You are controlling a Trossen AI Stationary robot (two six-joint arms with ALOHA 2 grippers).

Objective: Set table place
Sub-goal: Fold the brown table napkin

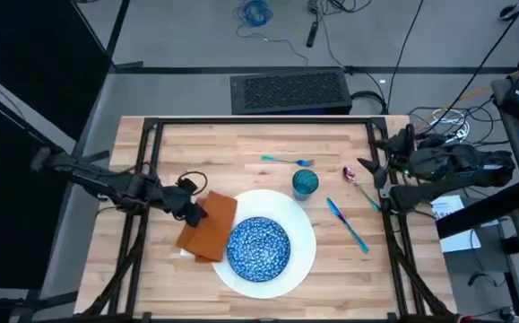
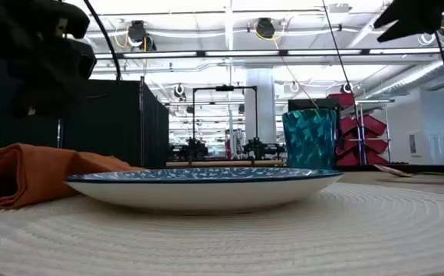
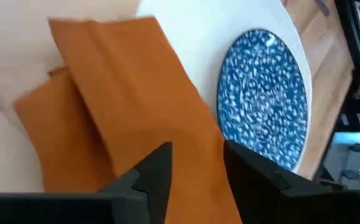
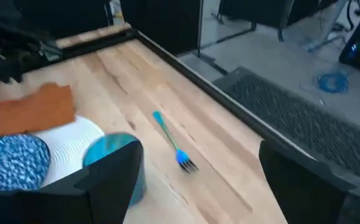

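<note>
left arm [image 1: 107,182]: dark, slim, black cable loop | right arm [image 1: 447,166]: dark, bulkier

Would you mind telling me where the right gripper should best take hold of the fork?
Probably mid-handle, from straight above. The fork lies flat on the table with bare wood on both sides, so the fingers can straddle its slim handle.

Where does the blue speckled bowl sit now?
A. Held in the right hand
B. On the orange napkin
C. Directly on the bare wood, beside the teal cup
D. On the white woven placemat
D. In the high view the blue speckled bowl rests on the white woven placemat; the orange napkin lies beside it.
</note>
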